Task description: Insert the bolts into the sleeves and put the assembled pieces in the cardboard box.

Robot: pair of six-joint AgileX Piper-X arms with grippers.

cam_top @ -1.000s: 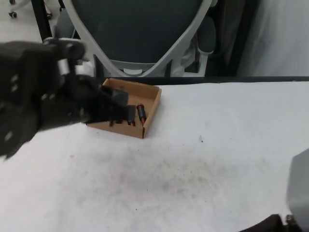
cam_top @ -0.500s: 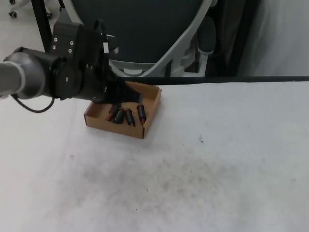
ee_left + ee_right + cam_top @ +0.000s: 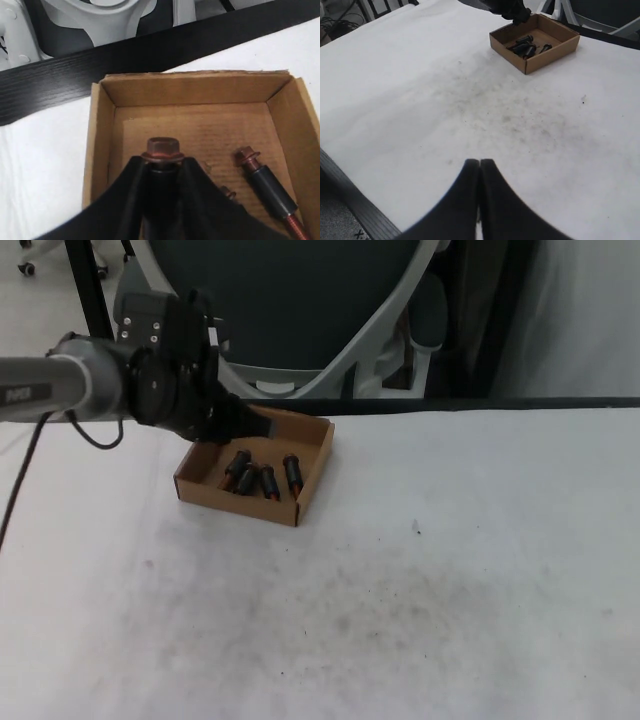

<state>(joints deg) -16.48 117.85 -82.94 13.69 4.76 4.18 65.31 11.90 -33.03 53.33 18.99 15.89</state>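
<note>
Stained white bench surface [image 3: 450, 570]; white-framed dark chair [image 3: 300, 300] beyond its far edge.
Left gripper [image 3: 162, 169] clamps a rusty hex-head bolt [image 3: 163, 148] over the brown cardboard box [image 3: 190, 90] by that edge; right gripper [image 3: 479, 165] fingers pressed together, empty.

Bright, even light; faint, soft shadows

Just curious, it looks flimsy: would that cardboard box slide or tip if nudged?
Probably slide: the cardboard box sits low and flat on the white bench. Likely light, being thin cardboard holding few assembled pieces.
</note>
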